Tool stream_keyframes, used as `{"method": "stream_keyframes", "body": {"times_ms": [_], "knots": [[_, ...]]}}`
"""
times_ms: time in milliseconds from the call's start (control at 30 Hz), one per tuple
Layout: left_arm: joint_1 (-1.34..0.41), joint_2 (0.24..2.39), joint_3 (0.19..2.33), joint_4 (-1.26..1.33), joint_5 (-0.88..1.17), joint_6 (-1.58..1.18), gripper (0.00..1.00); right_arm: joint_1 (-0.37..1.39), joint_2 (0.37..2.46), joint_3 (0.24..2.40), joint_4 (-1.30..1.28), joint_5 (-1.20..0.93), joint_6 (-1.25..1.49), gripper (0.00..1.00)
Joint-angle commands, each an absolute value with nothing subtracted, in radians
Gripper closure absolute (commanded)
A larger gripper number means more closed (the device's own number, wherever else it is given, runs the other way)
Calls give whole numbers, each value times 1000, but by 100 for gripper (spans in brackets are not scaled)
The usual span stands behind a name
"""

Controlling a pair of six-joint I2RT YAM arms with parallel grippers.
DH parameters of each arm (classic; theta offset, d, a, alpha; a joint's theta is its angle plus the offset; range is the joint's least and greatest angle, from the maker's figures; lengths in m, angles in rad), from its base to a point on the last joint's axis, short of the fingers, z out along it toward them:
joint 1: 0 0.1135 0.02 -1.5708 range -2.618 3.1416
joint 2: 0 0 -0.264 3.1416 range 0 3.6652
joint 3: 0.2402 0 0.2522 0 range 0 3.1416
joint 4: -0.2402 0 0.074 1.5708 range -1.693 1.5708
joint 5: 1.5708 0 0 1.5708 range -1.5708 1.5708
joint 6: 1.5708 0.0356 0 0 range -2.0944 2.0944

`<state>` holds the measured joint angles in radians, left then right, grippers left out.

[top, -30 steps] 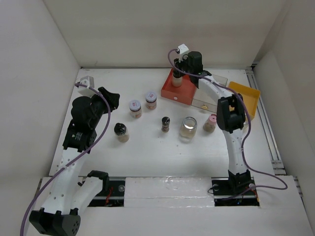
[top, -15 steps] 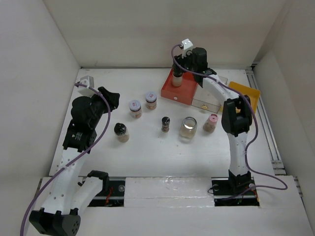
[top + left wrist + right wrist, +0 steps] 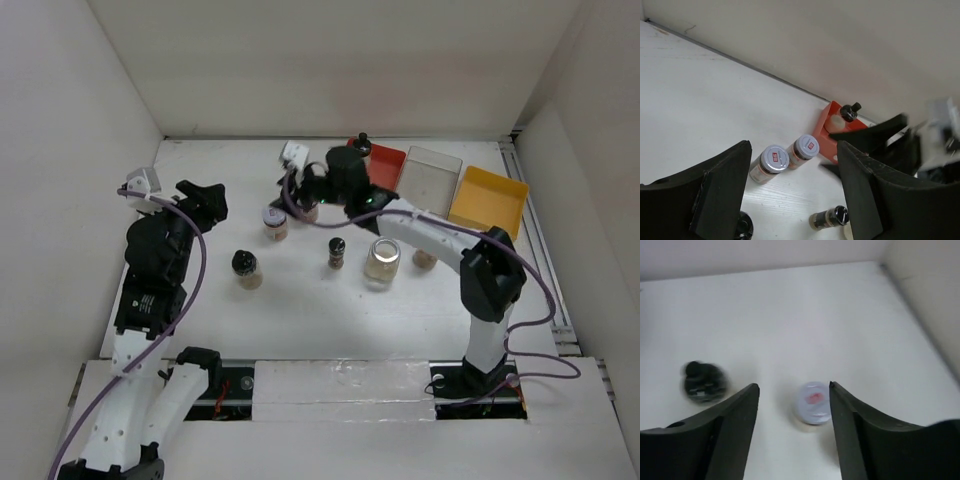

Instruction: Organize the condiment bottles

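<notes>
Right tool (image 3: 793, 386) empty; bottle (image 3: 846, 113) in tray (image 3: 388, 163)

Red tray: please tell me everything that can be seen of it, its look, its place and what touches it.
The red tray is a shallow rectangular bin, plastic by its look, with low walls. It lies flat at the far edge of the table, leftmost in a row of three, close beside the clear tray. One small black-capped bottle stands in its far left corner. In the top view the right arm hides its near left part.

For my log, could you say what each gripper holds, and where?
Nothing is held: the left gripper and the right gripper both stand open and empty.
</notes>
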<state>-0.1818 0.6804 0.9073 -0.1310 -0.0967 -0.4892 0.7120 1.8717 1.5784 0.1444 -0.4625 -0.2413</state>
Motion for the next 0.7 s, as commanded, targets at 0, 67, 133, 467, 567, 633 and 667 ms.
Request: {"method": "stream_keyframes", "body": {"times_ms": [0,67,133,467,567,633,667], "knots": [[-181,657,916,-121,-155,-509,35,819,1855,1534,175,-519,-296,33],[-181,628,916,-130,-195,-509,35,868,1873,1534,175,-529,-305,28],[-181,608,916,-130,-228,-518,35,896,1919,1545,175,-529,-314,26],[-181,563,894,-117,-238,-529,36,979,2095,1678,161,-520,-324,31],[-181,572,894,-117,-209,-520,36,979,2127,1706,161,-520,-324,38],[-181,572,894,-117,-209,-520,36,988,2141,1717,161,-520,-324,46],[-181,572,894,-117,-209,-520,36,988,2152,1717,161,-520,-324,50]]}}
